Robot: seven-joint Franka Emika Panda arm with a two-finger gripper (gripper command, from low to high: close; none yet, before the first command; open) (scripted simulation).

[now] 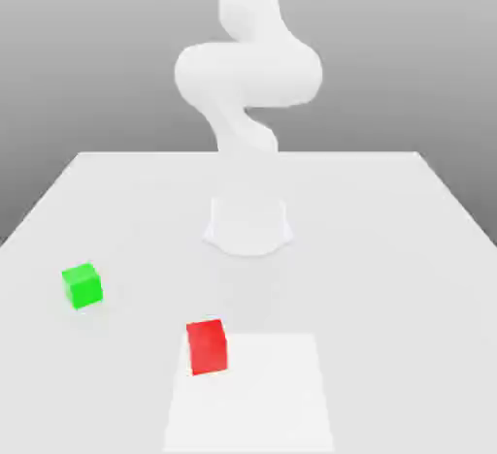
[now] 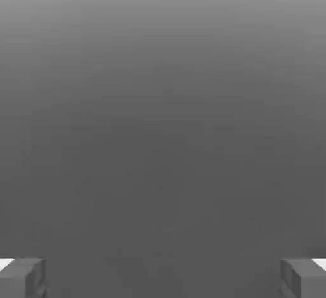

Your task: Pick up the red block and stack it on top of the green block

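Note:
The red block rests on the white table near the front, a little to the exterior view's left of centre. The green block sits on the same table further to the exterior view's left and slightly farther back, well apart from the red one. In the hand view my gripper is open, its two grey fingertips far apart with nothing between them. Beyond them there is plain grey background, and neither block lies between the fingers.
The white arm's base stands at the table's middle, behind both blocks, and the arm rises and bends above it. A paler rectangular patch lies at the front, with the red block on its back left corner.

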